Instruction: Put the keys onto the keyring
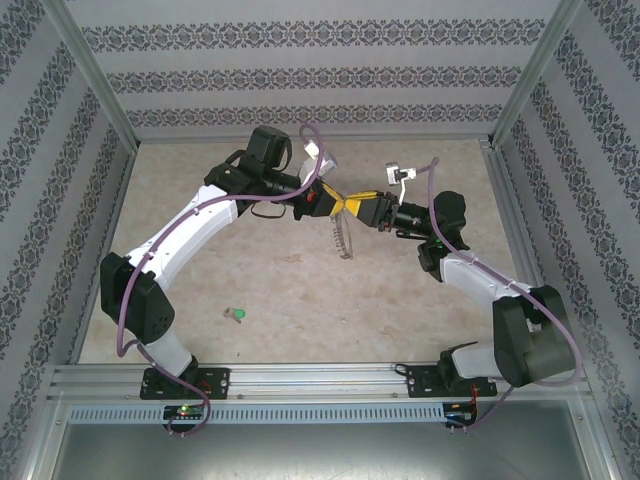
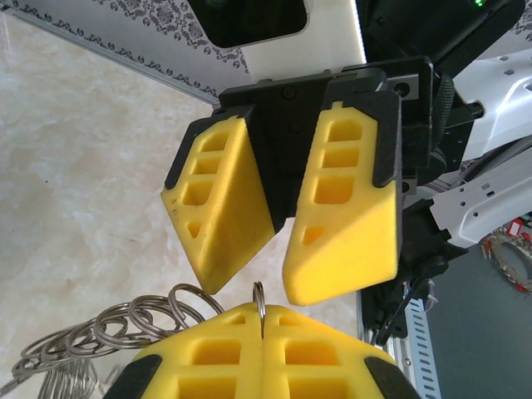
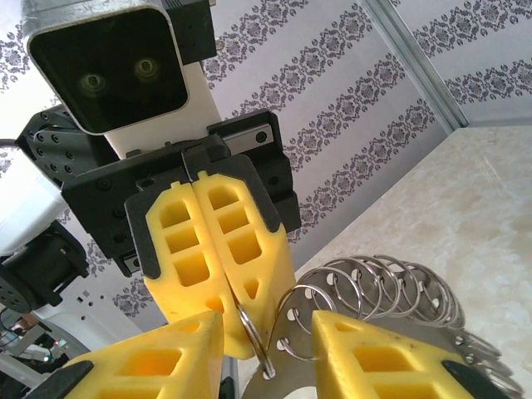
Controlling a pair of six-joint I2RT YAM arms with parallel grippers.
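Wallpapered walls on three sides, a beige marbled counter underneath, and the two arms meet nose to nose over the middle of it.

Going left to right: the little green key lies loose on the counter, well off to the left of both sets of jaws and nearer the arm bases, with nothing touching it. Next come the left jaws, squeezed fully together on one thin loop of the keyring. The rest of it, a bunch of small silvery rings, hangs down under them towards the counter. Facing them from the right, the right jaws stand part open with a pad on either side of that same loop, just beside the left tips. I can't see them touching the metal.

My worry is that both sets are on the same bit of wire with hardly any room between them. If the right jaws come in slightly off, they'll pinch the left pads instead of the loop. They could also nudge it sideways out of the left grip, and then the whole bunch drops. Thin wire could twist in the pads too. And the key isn't picked up yet, so one arm has to let go at some point, and I reckon the ring swings when it does.
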